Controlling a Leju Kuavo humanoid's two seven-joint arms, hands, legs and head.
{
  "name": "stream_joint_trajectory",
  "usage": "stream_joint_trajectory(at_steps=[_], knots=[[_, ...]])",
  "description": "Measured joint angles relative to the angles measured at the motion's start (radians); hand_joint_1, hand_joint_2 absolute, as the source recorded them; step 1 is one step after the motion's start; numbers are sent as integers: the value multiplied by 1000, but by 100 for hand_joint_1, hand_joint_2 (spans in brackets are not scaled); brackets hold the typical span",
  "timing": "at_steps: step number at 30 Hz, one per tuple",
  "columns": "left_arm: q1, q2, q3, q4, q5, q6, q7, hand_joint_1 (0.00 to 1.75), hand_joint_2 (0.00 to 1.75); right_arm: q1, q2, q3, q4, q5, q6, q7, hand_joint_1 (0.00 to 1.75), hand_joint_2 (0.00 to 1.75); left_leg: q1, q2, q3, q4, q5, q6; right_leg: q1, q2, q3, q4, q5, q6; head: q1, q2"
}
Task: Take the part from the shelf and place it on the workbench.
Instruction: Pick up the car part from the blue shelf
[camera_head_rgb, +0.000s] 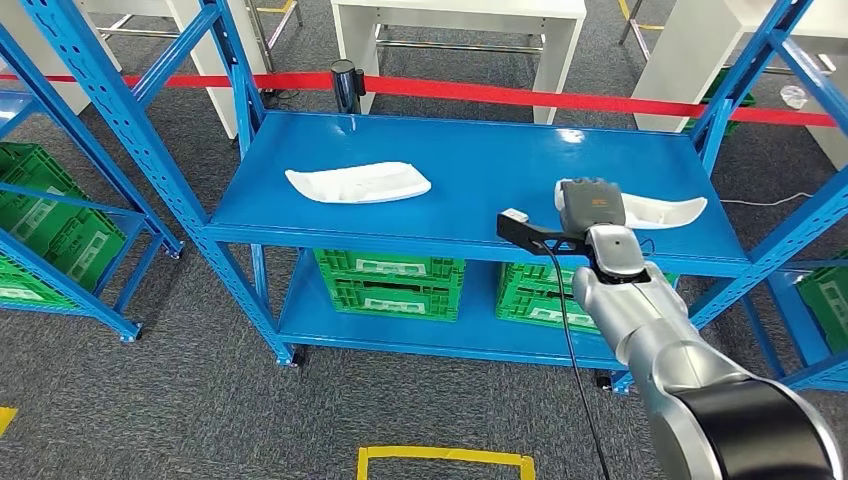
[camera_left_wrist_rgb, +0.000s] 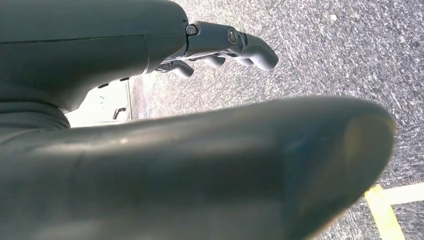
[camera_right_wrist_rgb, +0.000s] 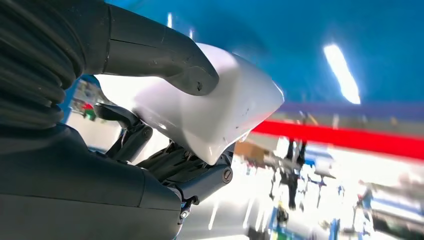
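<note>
Part (camera_head_rgb: 672, 211) lengthwise L-R in right hand (camera_head_rgb: 590, 205)

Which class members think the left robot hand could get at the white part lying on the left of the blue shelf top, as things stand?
Probably yes, after a reach. The white part lies alone on the open shelf top, nothing over or beside it. But the left robot hand hangs over carpet, holding nothing, so that arm must first come up.

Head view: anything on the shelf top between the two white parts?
Nothing but bare blue shelf top between the left white part and the right white part, which the right hand grips, shown in head view.
</note>
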Motion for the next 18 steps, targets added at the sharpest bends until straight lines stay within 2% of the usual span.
stream_joint_trajectory(at_steps=[4, 10, 14, 18], knots=[[-7, -7, 1, 0, -12, 0, 8, 0, 0, -14, 5, 0, -15, 1, -58, -27, 175, 175, 0, 0, 0, 0, 0, 0, 0, 0, 0, 0, 0, 0, 0, 0], [-22, -13, 1, 0, -23, 4, 12, 0, 0, -16, 13, 0, -39, -16, -96, -41, 175, 175, 0, 0, 0, 0, 0, 0, 0, 0, 0, 0, 0, 0, 0, 0], [-26, -17, 1, 0, -31, 22, -24, 0, 0, -18, 14, 0, -67, -47, -182, -63, 175, 175, 0, 0, 0, 0, 0, 0, 0, 0, 0, 0, 0, 0, 0, 0], [-29, -21, 1, -1, -36, 74, -101, 0, 175, -12, 17, 0, -123, -82, -275, -109, 175, 175, 0, 0, 0, 0, 0, 0, 0, 0, 0, 0, 0, 0, 0, 0]])
